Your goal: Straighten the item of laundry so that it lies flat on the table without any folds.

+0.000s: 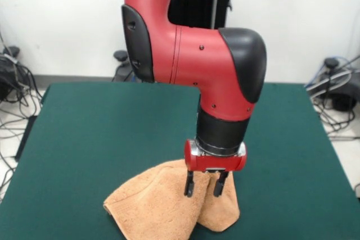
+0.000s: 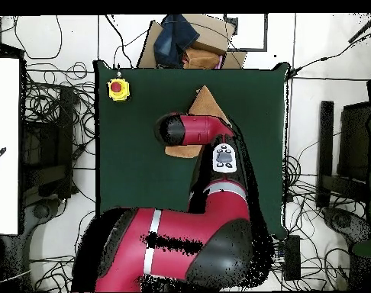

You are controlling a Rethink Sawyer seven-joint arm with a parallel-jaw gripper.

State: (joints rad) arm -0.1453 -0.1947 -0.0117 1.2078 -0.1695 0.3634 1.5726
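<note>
The peach-orange towel (image 1: 163, 203) lies crumpled near the front edge of the green table (image 1: 95, 127), folded into two lobes with a raised ridge between them. My gripper (image 1: 205, 186) points straight down over that ridge, open. Its two black fingers (image 1: 189, 185) stand apart, with the tips at the cloth's upper surface. Whether they touch it I cannot tell. In the overhead view the red arm covers the gripper and most of the towel (image 2: 208, 101); only a pointed corner and a small strip show beside the arm.
A yellow box with a red button (image 2: 118, 89) sits at a table corner (image 2: 104, 72). Cardboard with a dark blue object (image 2: 185, 38) lies just beyond the table edge. Cables (image 1: 14, 105) and stands crowd the floor on both sides.
</note>
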